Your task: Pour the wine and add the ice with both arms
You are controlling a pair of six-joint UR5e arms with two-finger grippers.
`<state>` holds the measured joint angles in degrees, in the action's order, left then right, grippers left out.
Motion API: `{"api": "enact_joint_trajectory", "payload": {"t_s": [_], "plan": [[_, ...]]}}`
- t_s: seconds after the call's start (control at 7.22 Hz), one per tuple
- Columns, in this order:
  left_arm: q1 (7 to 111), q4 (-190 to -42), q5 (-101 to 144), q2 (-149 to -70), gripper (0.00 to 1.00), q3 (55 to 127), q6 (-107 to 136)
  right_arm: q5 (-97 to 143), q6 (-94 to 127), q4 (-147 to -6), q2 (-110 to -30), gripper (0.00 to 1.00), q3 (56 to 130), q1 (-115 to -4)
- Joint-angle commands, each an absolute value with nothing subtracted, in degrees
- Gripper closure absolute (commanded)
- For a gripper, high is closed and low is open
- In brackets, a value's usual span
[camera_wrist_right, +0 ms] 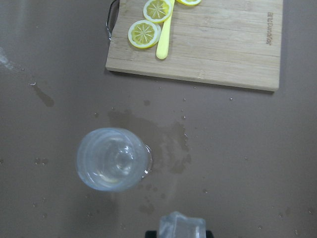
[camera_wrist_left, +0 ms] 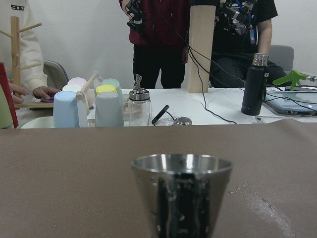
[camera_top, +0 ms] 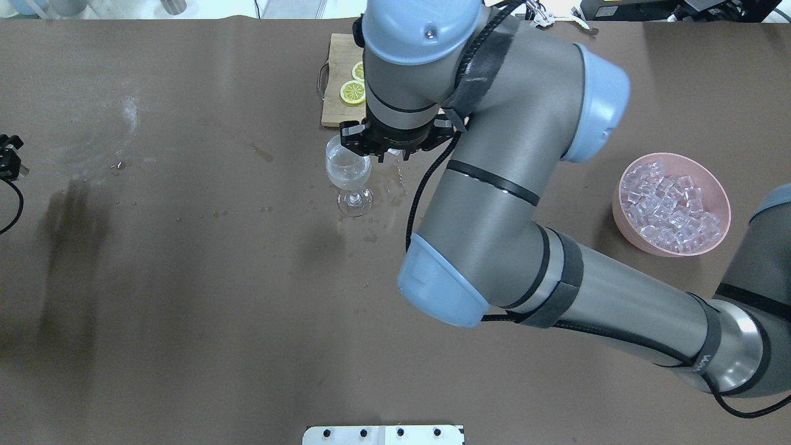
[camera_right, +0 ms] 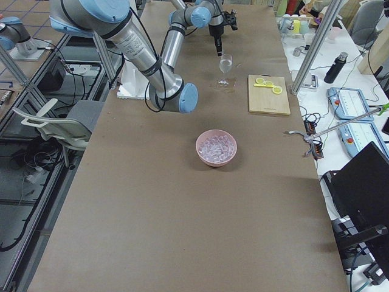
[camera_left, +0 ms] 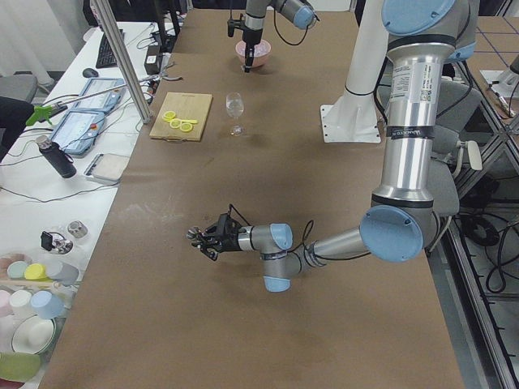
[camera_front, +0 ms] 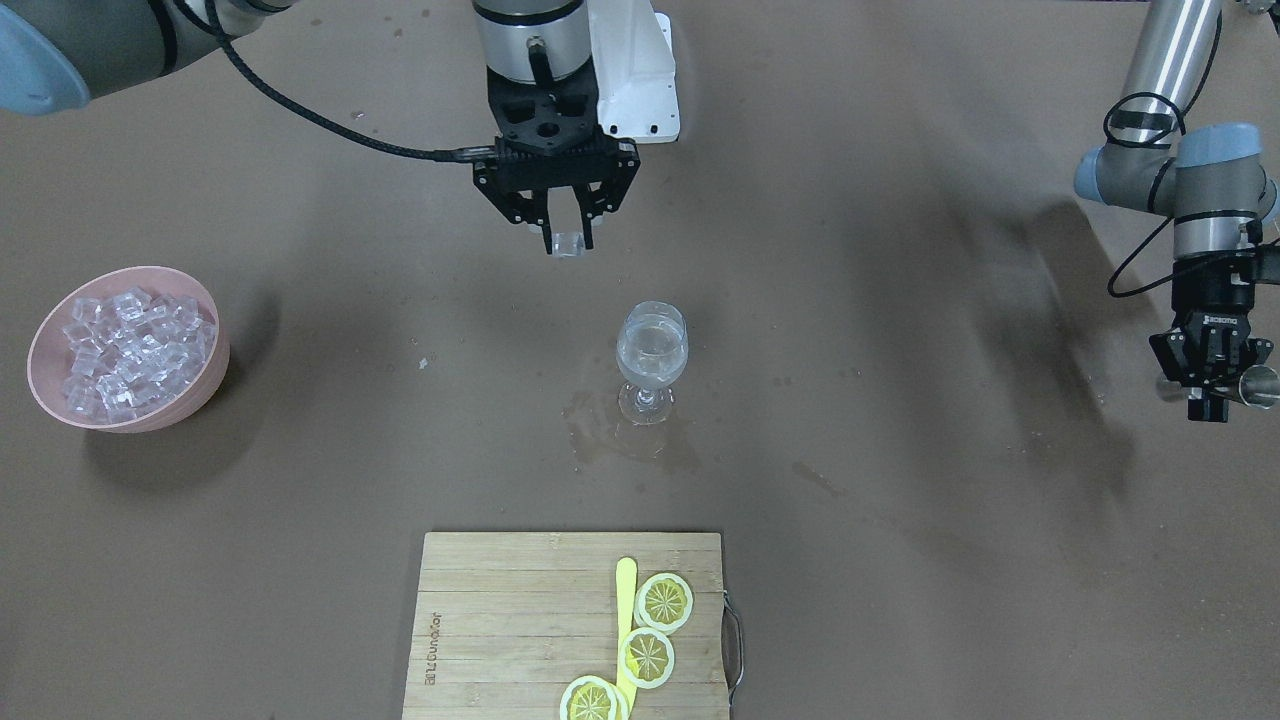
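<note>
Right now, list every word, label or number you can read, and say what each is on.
"joyoung…": brand mark on the board, sideways; the last letters are unclear.
"ROBOTIQ": on the body of the left gripper, small.
"SO…": on a white coat in the left wrist view, cut off by the picture's edge.
Vertical label on the left arm: too small to read.
No numbers can be read.

Lemon slices (camera_front: 664,601) on wooden board (camera_front: 500,620)

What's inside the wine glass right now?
Clear liquid, part-filling the glass. I can't tell if ice lies in it: clear cubes would hardly show. One cube is in the right gripper, off to the glass's side.
</note>
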<state>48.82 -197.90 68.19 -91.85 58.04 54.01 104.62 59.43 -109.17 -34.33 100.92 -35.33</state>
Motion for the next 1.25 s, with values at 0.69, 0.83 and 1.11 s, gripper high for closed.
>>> {"api": "enact_joint_trajectory", "payload": {"t_s": [0.69, 0.83, 1.11], "plan": [[52.11, -197.67, 67.59, -92.11, 1.0, 57.22, 60.28, 102.83, 57.22, -96.43, -28.83, 0.69, 85.09, -34.89], [52.03, -197.67, 67.41, -92.2, 1.0, 56.09, 60.38, 102.83, 57.22, -95.89, -28.83, 0.69, 84.38, -34.89], [51.86, -197.75, 65.58, -92.46, 1.0, 55.37, 60.47, 102.83, 57.3, -95.89, -28.83, 0.68, 84.2, -34.89]]}}
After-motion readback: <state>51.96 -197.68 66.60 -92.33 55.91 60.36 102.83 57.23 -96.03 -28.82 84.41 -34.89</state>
